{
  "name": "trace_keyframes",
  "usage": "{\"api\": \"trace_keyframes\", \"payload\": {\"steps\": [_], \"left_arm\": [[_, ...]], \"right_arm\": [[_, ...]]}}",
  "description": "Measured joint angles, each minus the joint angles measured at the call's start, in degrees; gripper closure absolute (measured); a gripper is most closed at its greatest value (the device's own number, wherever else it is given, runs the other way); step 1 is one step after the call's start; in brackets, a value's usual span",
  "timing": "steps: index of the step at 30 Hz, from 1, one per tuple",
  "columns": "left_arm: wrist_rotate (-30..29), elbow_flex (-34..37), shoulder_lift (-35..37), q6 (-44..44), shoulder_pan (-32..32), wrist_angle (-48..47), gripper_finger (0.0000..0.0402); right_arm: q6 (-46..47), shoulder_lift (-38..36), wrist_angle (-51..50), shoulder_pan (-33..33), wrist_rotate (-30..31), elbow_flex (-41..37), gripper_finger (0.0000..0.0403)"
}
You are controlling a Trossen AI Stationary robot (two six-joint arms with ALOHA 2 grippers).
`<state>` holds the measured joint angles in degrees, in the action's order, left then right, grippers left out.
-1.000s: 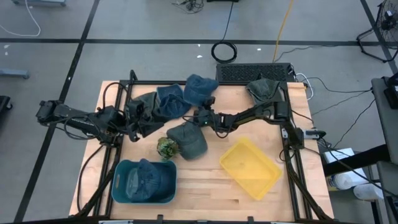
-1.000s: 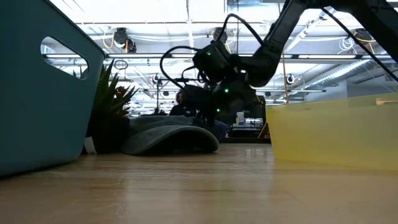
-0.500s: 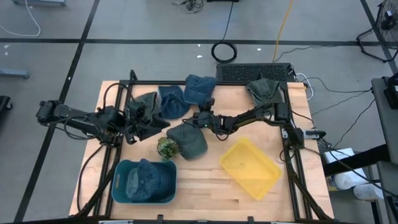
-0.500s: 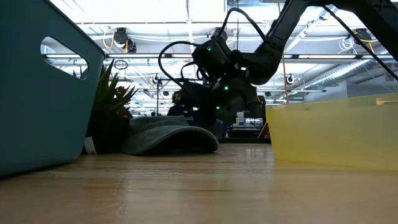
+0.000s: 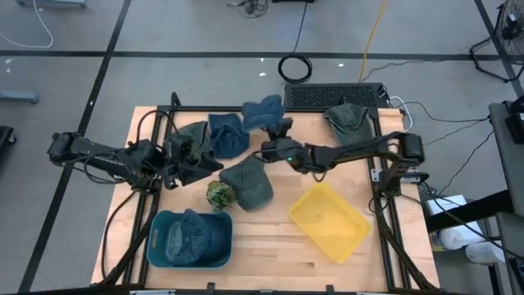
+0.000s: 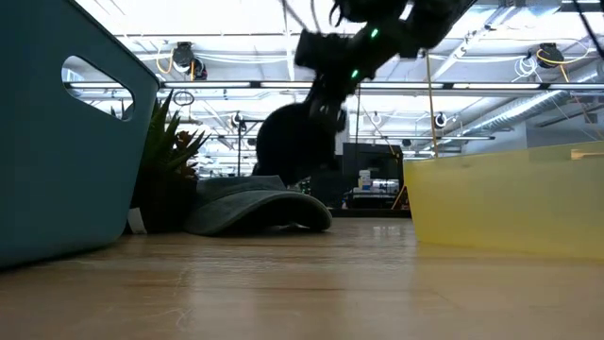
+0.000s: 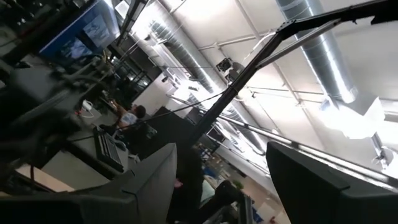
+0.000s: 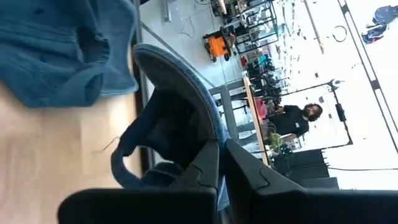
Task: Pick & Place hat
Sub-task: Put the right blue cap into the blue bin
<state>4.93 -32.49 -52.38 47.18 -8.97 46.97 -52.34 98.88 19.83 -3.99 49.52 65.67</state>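
Observation:
My right gripper (image 5: 277, 131) is shut on a blue hat (image 5: 264, 111) near the table's far edge. In the low view the hat (image 6: 295, 144) hangs as a dark shape below the gripper (image 6: 326, 102). Another blue hat (image 5: 228, 135) and a dark green hat (image 5: 192, 135) lie on the table left of it. A dark teal hat (image 5: 248, 182) lies mid-table on its brim, and a grey-green hat (image 5: 348, 119) lies at the far right. My left gripper (image 5: 174, 161) waits open at the left beside the green hat, pointing up with nothing between its fingers (image 7: 155, 183). My right gripper pinches the blue hat's curved edge (image 8: 208, 124) between its two fingers (image 8: 205, 165). The fingers come at it about level from the table's right side. The hat hangs below the fingers with its hollow side open, lifted clear of the table in the low view.
A teal bin (image 5: 164, 256) with a hat in it stands at the near left. A yellow tray (image 5: 329, 221) sits at the near right. A small potted plant (image 5: 219, 194) stands beside the dark teal hat. A person (image 8: 292, 118) stands in the room beyond.
My right gripper has taken hold of the blue hat at the far edge and risen sharply, drawing back a little toward the table's right. The hat has come up off the table and now hangs under the fingers.

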Motion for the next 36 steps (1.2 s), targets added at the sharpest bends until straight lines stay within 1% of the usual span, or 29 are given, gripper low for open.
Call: {"api": "trace_keyframes", "payload": {"steps": [4, 8, 16, 18, 22, 28, 33, 36], "left_arm": [[0.03, 0.0, 0.0, -1.01, 0.0, -0.01, 0.0144], [0.04, 0.0, 0.0, -1.15, 0.0, -0.01, 0.0144], [0.04, 0.0, 0.0, -2.47, 0.0, -0.01, 0.0144], [0.04, 0.0, -0.02, -2.47, 0.0, -0.01, 0.0144], [0.04, 0.0, 0.0, -2.45, 0.0, -0.01, 0.0144], [-0.34, 0.0, 0.0, -2.45, 0.0, -0.05, 0.0144], [-0.44, 0.0, 0.0, -2.45, 0.0, -0.05, 0.0144], [-0.46, 0.0, 0.0, -2.44, 0.0, -0.05, 0.0144]], "right_arm": [[-0.03, -5.89, -3.37, 0.0, 0.76, -1.86, 0.0402], [-1.78, -11.0, -4.54, -0.02, 1.77, -3.77, 0.0403], [-2.7, -17.2, -4.3, 0.0, 1.7, -4.33, 0.0403], [-0.96, -18.04, -4.29, -0.01, 1.68, -4.33, 0.0403], [5.57, -19.27, -4.97, -0.02, 1.1, -4.33, 0.0403], [17.39, -19.84, -8.95, -0.3, -7.39, -4.33, 0.0403], [23.37, -19.86, -11.95, -1.67, -13.51, -4.33, 0.0403], [25.12, -19.86, -11.41, -2.66, -15.55, -4.81, 0.0403]]}}
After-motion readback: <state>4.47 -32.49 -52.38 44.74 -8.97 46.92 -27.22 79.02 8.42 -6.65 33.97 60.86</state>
